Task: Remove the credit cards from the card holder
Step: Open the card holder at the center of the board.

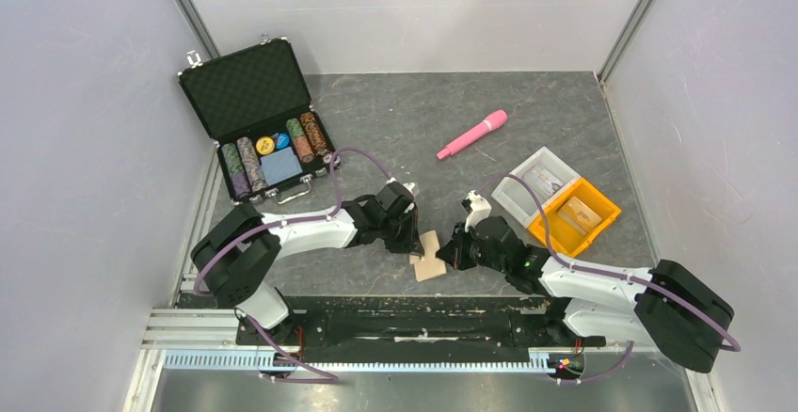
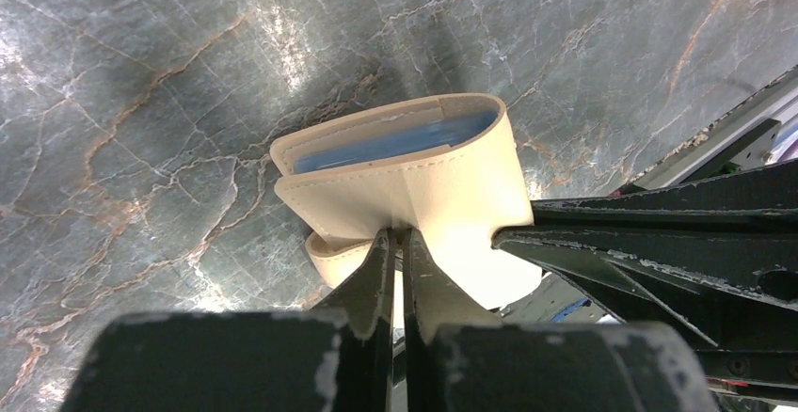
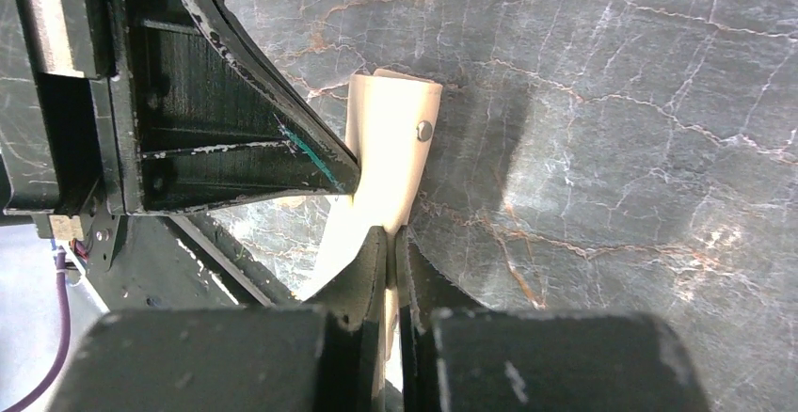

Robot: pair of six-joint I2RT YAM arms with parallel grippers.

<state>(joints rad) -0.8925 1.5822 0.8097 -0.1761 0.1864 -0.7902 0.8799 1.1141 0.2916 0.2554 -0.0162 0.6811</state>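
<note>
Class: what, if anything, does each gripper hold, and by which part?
Both hold the small tan leather-like bifold card holder: the left gripper pinches one panel's edge, the right gripper the end of the flap bearing the metal snap stud.

You are not getting any readable text, number or brand mark in these views: the card holder [image 2: 442, 177] is showing plain tan leather, and the poker chips [image 1: 249, 160] are showing markings too small to read.
</note>
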